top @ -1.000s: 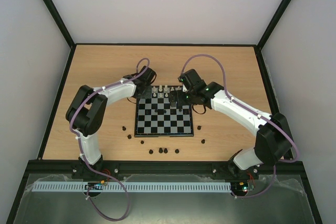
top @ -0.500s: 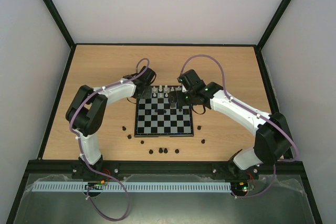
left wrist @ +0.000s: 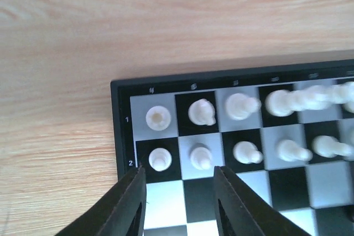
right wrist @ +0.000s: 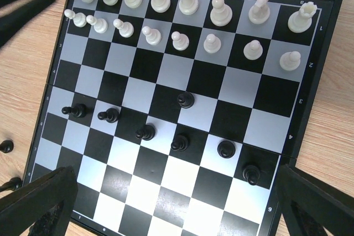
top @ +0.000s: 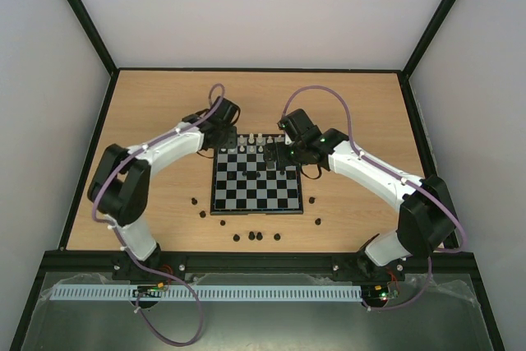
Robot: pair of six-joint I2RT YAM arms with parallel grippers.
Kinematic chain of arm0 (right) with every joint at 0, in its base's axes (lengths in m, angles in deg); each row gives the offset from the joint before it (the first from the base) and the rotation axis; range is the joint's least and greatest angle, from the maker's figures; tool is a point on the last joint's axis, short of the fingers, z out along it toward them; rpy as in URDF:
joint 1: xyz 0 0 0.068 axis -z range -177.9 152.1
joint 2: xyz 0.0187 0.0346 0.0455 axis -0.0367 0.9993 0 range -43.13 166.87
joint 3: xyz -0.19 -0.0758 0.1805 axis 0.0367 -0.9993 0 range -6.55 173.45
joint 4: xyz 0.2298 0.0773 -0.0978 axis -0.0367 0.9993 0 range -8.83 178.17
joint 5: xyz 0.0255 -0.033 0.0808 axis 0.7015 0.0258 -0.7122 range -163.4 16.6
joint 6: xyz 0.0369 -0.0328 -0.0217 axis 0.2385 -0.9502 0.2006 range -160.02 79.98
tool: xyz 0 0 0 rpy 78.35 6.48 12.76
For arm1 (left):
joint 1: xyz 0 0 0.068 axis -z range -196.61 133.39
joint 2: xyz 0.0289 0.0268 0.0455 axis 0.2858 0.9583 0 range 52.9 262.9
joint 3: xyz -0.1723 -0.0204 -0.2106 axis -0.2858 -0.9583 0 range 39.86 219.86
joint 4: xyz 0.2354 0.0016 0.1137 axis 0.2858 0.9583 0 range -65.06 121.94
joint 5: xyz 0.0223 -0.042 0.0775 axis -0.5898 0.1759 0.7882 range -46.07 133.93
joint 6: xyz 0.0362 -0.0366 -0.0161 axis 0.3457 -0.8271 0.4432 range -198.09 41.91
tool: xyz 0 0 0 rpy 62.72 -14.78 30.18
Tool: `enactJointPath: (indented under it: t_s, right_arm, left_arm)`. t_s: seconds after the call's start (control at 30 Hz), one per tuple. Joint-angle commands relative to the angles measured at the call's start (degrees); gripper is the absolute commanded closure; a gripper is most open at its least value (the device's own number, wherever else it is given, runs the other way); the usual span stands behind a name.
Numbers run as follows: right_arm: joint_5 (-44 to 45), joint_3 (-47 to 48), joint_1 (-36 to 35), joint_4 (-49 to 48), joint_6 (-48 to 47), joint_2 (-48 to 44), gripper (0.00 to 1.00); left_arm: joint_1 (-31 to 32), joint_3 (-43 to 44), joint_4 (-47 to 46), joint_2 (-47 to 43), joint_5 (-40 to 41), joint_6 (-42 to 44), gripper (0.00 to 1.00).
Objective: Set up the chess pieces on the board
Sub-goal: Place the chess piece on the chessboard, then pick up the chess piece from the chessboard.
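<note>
Your left gripper (left wrist: 180,179) hangs slightly parted over the board (left wrist: 119,128) and its corner pawns (left wrist: 159,159) — your right gripper (right wrist: 174,179) spread wide — both empty.

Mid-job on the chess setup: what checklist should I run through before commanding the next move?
1. Sixteen cream chess pieces fill the two far rows of the glossy black-and-white chessboard: ok.
2. Black chess pieces on home rows: seven stand scattered mid-board: not ok.
3. No pieces left off the board: loose black pieces lie on the wooden table: not ok.
4. Right gripper open and empty: ok.
5. Left gripper empty, fingers apart: ok.
</note>
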State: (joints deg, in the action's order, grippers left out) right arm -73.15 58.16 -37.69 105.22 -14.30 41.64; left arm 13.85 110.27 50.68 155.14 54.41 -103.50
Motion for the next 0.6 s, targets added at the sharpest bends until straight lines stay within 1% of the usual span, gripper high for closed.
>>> enactJointPath:
  t_s: [0.0,0.23,0.37,0.47,0.57]
  right_arm:
    - [0.59,-0.45,-0.46,0.56,-0.67,0.02,0.01]
    - [2.16,-0.20,-0.39,1.02,-0.58,0.60,0.01]
    - [5.20,0.48,-0.31,2.20,-0.19,1.48,0.01]
    - [6.58,0.77,-0.35,3.07,0.12,2.36,0.01]
    - [7.84,1.65,-0.37,5.09,0.66,3.84,0.01]
  left_arm:
    - [0.39,-0.91,1.31,-8.87,-2.64,-1.05,0.61]
    - [0.98,-9.79,-1.70,-22.62,-5.32,-2.15,0.34]
    - [1.89,-15.45,-3.76,-29.41,-8.08,-2.81,0.18]
    - [3.04,-18.91,-4.31,-33.98,-8.52,-4.26,0.02]
    - [3.82,-21.87,-4.53,-38.01,-9.10,-5.31,0.01]
